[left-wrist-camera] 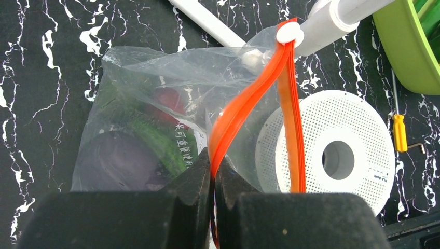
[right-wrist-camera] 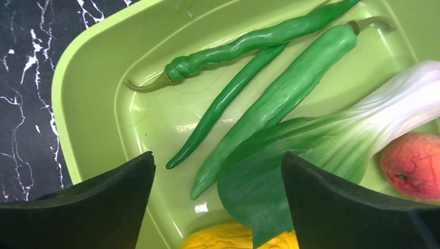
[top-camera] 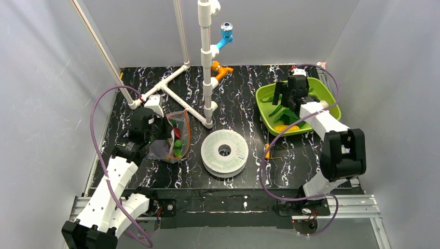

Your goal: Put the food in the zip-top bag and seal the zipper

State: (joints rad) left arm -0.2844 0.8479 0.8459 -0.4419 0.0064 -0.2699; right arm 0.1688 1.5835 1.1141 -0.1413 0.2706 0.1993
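The clear zip-top bag stands at the left of the table, mouth open, with some food inside: a purple eggplant, a green piece and a dark red plum. My left gripper is shut on the orange-red zipper strip at the bag's mouth. My right gripper is open and empty, low over the lime-green tray. Between its fingers lie the tips of green peppers and the bok choy. A yellow banana and a red-pink fruit lie beside them.
A white perforated disc lies mid-table. A white pipe frame with a tall post stands behind the bag. A small orange-handled screwdriver lies right of the disc. Grey walls close in on both sides.
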